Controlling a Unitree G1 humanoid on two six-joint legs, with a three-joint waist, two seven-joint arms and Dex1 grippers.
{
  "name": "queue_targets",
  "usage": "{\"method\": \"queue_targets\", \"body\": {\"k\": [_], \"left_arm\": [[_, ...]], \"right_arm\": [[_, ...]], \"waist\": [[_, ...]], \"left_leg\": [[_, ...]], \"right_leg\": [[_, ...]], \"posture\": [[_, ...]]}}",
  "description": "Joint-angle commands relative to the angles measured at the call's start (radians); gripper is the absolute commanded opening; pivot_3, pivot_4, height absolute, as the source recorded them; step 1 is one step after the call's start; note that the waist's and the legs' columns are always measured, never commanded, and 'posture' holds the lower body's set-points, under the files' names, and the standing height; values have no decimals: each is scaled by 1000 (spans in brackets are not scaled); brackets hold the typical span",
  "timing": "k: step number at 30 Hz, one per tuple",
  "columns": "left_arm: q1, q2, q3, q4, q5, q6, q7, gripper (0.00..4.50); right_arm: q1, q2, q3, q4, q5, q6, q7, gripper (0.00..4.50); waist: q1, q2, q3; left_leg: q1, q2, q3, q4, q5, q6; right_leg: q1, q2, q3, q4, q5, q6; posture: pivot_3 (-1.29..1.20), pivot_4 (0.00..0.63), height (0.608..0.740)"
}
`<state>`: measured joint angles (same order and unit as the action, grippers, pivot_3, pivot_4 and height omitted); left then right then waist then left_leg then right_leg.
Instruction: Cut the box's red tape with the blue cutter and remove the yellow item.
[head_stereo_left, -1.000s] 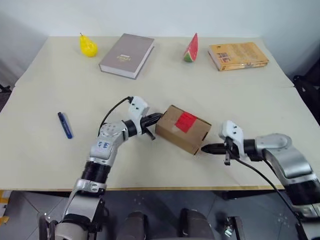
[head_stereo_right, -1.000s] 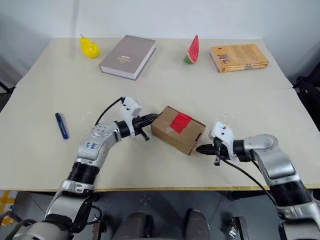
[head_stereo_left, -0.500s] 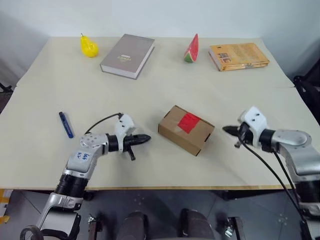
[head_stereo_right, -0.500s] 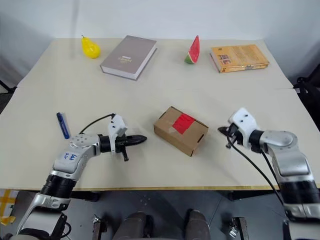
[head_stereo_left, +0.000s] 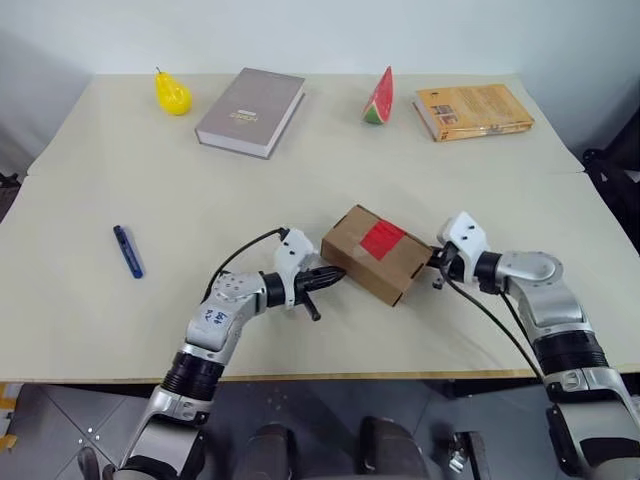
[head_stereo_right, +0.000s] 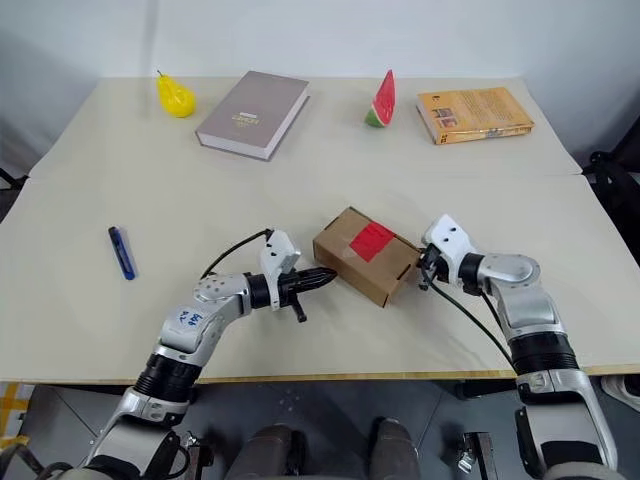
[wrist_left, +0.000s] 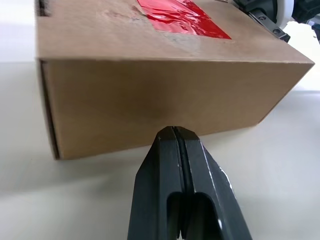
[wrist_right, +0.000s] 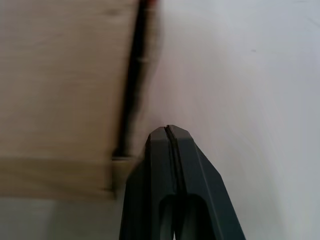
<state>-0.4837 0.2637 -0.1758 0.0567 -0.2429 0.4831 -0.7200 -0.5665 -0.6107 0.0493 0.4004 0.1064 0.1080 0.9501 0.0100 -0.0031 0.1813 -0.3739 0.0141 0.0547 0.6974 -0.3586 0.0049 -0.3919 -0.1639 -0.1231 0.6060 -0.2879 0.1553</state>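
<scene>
The brown cardboard box (head_stereo_left: 375, 262) lies closed at mid-table, the red tape (head_stereo_left: 382, 240) across its top. My left gripper (head_stereo_left: 335, 274) is shut and empty, and its tip is at the box's near-left side wall (wrist_left: 150, 100), touching or just short of it. My right gripper (head_stereo_left: 437, 262) is also shut and empty, its tip beside the box's right end (wrist_right: 60, 75). The blue cutter (head_stereo_left: 128, 251) lies loose on the table far to the left of both grippers. The yellow item is in plain sight.
Along the table's (head_stereo_left: 480, 180) far side lie a yellow pear (head_stereo_left: 171, 92), a grey book (head_stereo_left: 251, 111), a watermelon slice (head_stereo_left: 378, 98) and an orange book (head_stereo_left: 473, 110). The table's front edge runs beneath my arms.
A second ago both shut tips were at the box, and half a second ago they stood well clear of it. Both have now closed in on its opposite sides again.
</scene>
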Motion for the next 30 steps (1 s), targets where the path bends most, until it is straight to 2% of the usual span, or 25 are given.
{"method": "queue_targets", "body": {"k": [1,15,18,20,22,23,25,27,30], "left_arm": [[8,0,-9,-22,7,-19,0,0],[-15,-32,10,72,41,-83,71,0],[21,-5,19,31,45,-79,76,0],[111,85,49,-85,37,-85,35,0],[229,145,156,-215,-26,-53,41,0],[279,163,202,-260,-53,-48,47,370],[398,190,316,-336,-92,-99,54,836],[500,170,498,-387,-132,-164,121,1511],[651,154,742,-405,-173,-235,175,2464]], "right_arm": [[15,-18,-17,-47,4,12,-7,16],[103,-46,-48,-174,42,99,4,16],[131,-68,-84,-205,77,111,20,16],[170,-103,-166,-274,180,157,70,381],[217,-154,-243,-324,256,165,132,892],[231,-171,-267,-329,268,149,144,1266],[252,-204,-317,-339,310,143,175,1960],[286,-231,-362,-375,362,164,211,2732],[327,-137,-460,-509,547,152,218,3791]], "waist": [[0,0,0],[7,0,0],[10,0,0],[9,0,0],[-1,1,0],[-8,1,0],[-14,1,0],[-10,1,0],[-9,0,1]], "left_leg": [[0,0,0,0,0,0],[0,0,0,0,0,0],[0,0,0,0,0,0],[0,0,0,0,0,0],[1,0,0,-2,0,0],[2,1,0,-4,0,0],[3,1,0,-6,0,0],[4,1,1,-5,0,0],[4,2,0,-3,0,0]], "right_leg": [[0,0,0,0,0,0],[0,0,0,0,0,0],[0,0,0,0,0,0],[0,0,0,-1,0,0],[-1,0,0,0,0,0],[-1,0,1,0,0,0],[0,0,1,-1,0,0],[1,0,1,-2,0,0],[3,0,1,-4,0,-1]], "posture": [[0,150,740],[0,150,740],[0,150,740],[0,150,740],[0,150,740],[0,150,740],[0,150,740],[0,150,740],[0,150,740]]}}
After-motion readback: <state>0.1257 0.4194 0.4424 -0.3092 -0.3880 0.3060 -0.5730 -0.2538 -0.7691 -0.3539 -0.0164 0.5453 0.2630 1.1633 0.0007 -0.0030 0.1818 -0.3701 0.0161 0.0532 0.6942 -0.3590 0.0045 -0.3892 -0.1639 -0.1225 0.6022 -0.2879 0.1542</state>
